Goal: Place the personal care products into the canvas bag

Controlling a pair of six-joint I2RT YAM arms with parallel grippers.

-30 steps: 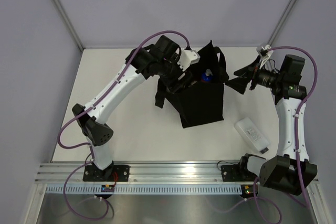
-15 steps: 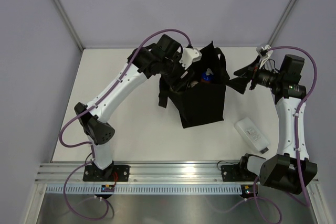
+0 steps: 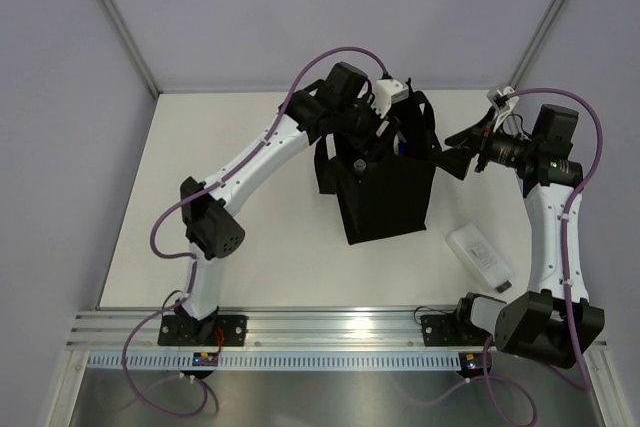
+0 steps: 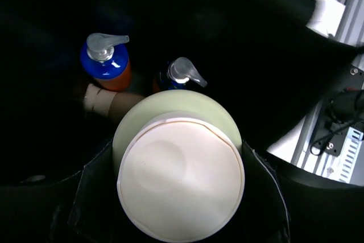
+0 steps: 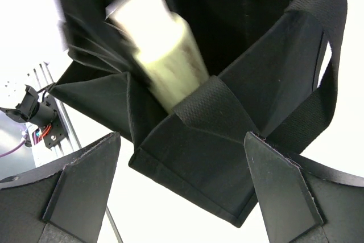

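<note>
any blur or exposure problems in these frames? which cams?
Right wrist: pale cream bottle smeared by motion blur, canvas bag weave sharp, table blown out white. Left wrist: bag interior nearly black, but the blue-and-orange bottle and the cream bottle's cap read clearly. Top external: even light, sharp, no glare.

A white table (image 3: 262, 247) edged by a slotted metal rail (image 3: 330, 329).

cream btl (image 5: 159, 64) blurry, bag (image 5: 227, 140) top cropped
</note>
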